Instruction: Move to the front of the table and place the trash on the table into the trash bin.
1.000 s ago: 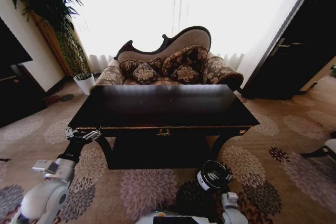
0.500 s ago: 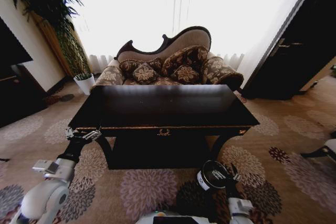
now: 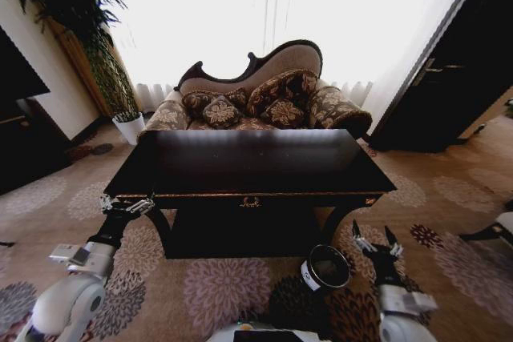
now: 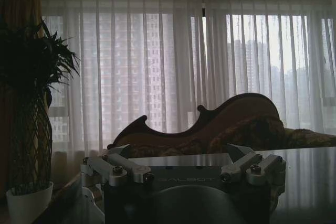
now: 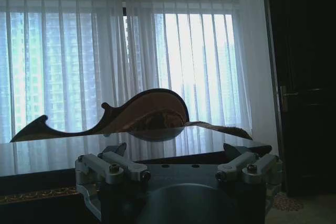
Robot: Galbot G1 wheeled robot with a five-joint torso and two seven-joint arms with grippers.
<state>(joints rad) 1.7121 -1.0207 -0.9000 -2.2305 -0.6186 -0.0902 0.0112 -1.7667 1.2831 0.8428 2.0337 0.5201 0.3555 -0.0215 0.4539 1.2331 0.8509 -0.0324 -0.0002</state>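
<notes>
The dark glossy table (image 3: 264,164) with gold trim stands straight ahead, its top reflecting the window. No trash is in view on its top. The small round trash bin (image 3: 327,268) sits on the carpet before the table's right front leg. My right gripper (image 3: 377,243) hovers open just right of the bin, with nothing between its fingers; from its wrist the right gripper (image 5: 176,149) looks across the table top (image 5: 47,156). Open and bare, my left gripper (image 3: 127,204) hovers at the table's front left corner; the wrist camera shows the left gripper (image 4: 180,150) above the table top (image 4: 304,166).
An ornate sofa (image 3: 256,94) with cushions stands behind the table under a bright window. A potted plant (image 3: 128,126) and a black cabinet (image 3: 24,134) are at the left, a dark door (image 3: 449,78) at the right. Patterned carpet surrounds the table.
My right arm has risen, from down at the trash bin to about the height of the table top, so the bin's dark inside now shows. The left arm has not moved.
</notes>
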